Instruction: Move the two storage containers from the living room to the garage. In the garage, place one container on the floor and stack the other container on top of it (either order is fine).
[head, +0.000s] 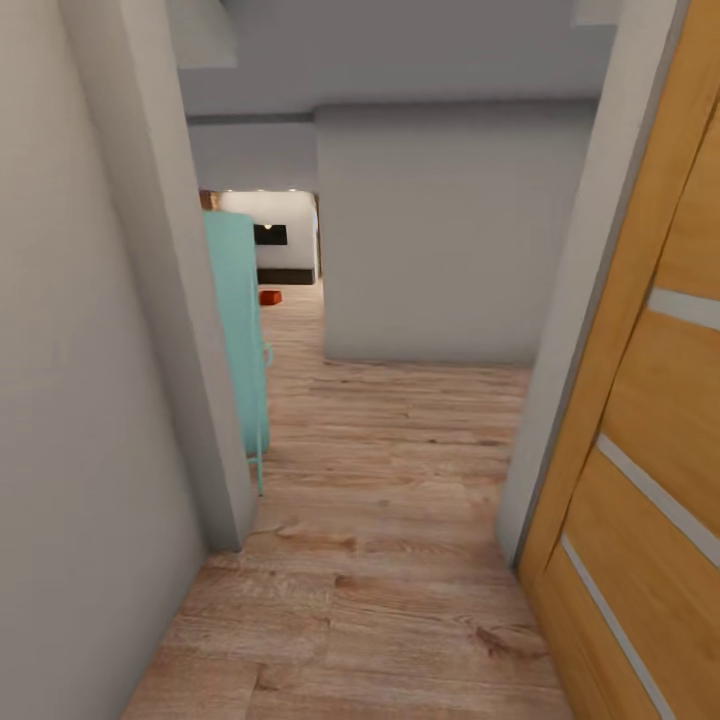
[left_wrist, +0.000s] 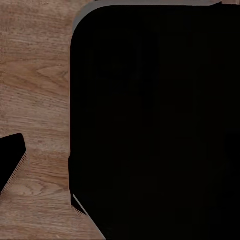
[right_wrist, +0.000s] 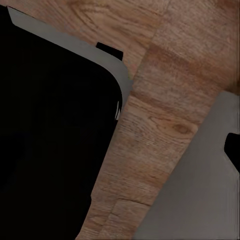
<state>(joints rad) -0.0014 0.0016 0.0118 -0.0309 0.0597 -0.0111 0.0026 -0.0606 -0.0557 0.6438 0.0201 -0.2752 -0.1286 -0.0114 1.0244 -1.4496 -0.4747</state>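
Observation:
Far down the hallway in the head view, a small orange-red storage container (head: 268, 297) sits on the light wood-plank floor at the entrance to the living room (head: 283, 240), where a black screen hangs on a white wall. I see only one container. In the left wrist view, a single dark ridged fingertip (left_wrist: 10, 165) shows over wood planks beside my black base (left_wrist: 155, 125). The right wrist view has a dark tip (right_wrist: 233, 150) at its edge, over a grey surface. Neither view shows the jaws' gap.
I stand in a doorway. An orange-wood door (head: 650, 420) with pale slits is open on the right, its grey frame (head: 560, 350) beside it. A grey wall (head: 90, 400) is close on the left, with a teal cabinet (head: 240, 340) behind its corner. Wood floor (head: 380, 520) runs ahead.

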